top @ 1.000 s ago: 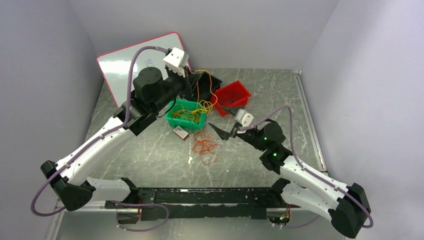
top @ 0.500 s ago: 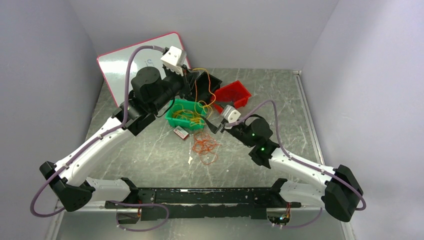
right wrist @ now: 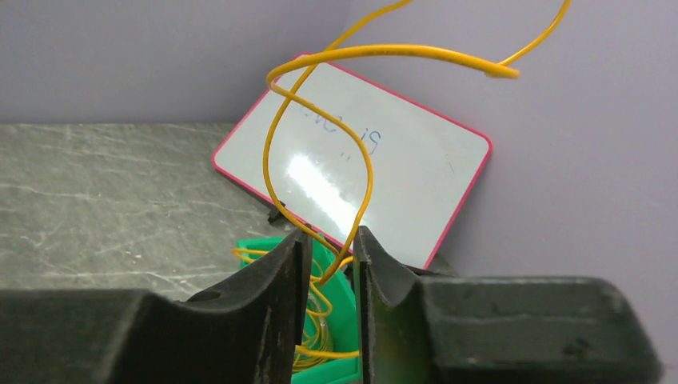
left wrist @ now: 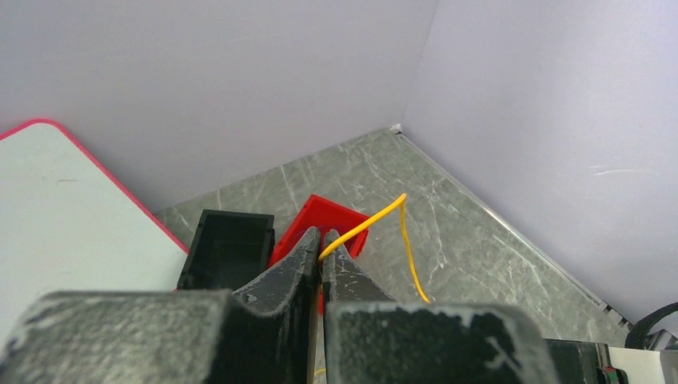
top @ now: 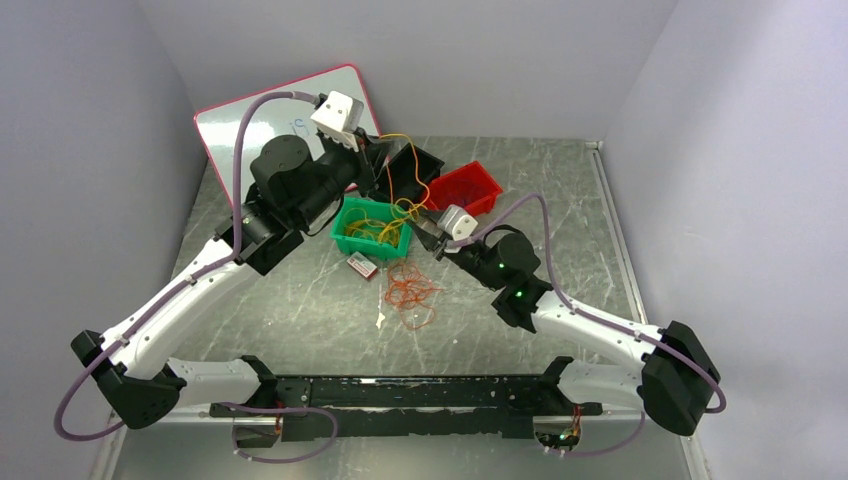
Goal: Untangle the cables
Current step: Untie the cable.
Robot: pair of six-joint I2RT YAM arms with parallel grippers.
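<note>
Cables (top: 412, 292) are seen in two groups: an orange-red heap (top: 405, 285) lies loose on the desk (top: 300, 310) near its centre, and yellow loops (top: 378, 228) are piled in the green bin (top: 345, 240) at 11 o'clock from that heap. One yellow strand (left wrist: 364, 226) is clamped in the closed left gripper (left wrist: 321, 254) near the black bin (left wrist: 228, 244) and red bin (left wrist: 320, 216). The right gripper (right wrist: 330, 236) is held slightly apart, with a yellow loop (right wrist: 384, 49) passing between its fingers (right wrist: 280, 280).

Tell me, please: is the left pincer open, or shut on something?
Shut on the yellow cable. In the left wrist view the tips of the left pincer meet, and the cable comes out from between them.
</note>
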